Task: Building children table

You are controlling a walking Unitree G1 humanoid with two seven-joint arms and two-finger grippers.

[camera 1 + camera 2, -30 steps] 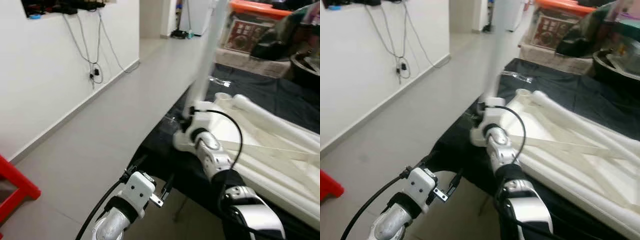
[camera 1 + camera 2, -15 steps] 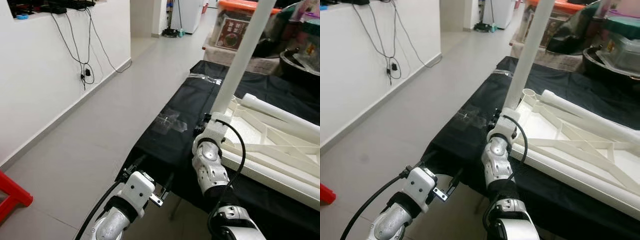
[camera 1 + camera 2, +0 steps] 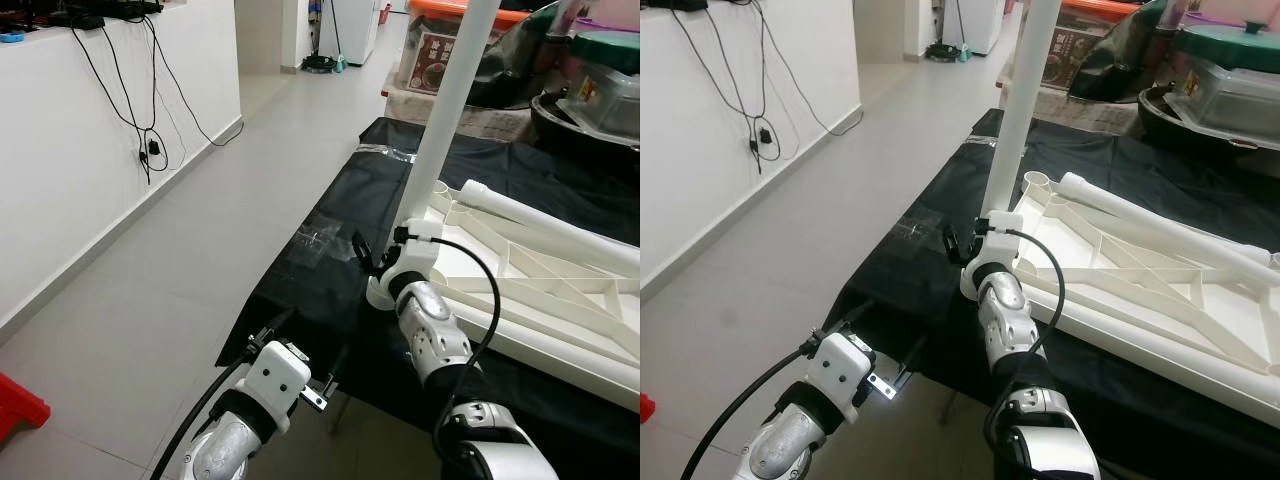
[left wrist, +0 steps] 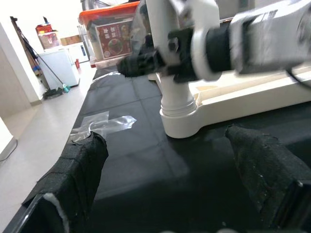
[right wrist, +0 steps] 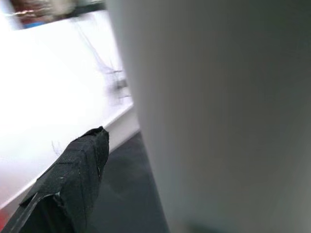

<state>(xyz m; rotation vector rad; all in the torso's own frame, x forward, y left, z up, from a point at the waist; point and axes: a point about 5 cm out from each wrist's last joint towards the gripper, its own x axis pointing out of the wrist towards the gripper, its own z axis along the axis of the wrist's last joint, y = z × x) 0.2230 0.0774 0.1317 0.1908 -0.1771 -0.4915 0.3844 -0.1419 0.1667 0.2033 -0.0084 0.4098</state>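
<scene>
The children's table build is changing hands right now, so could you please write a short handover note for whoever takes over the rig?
Right gripper: open beside the white table leg, which stands upright in a corner socket of the upside-down white tabletop.
Left gripper: open, empty, low by the near edge of the black-covered work table, pointing at the socket.
Done: one leg stood in its socket; whether fully seated, cannot tell.
Left: another white leg lies loose on the tabletop; remaining corners need legs.

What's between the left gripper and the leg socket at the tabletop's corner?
Bare black cloth, as the left wrist view shows. The left gripper hangs open before the socket holding the white leg; crumpled clear tape lies off to one side.
</scene>
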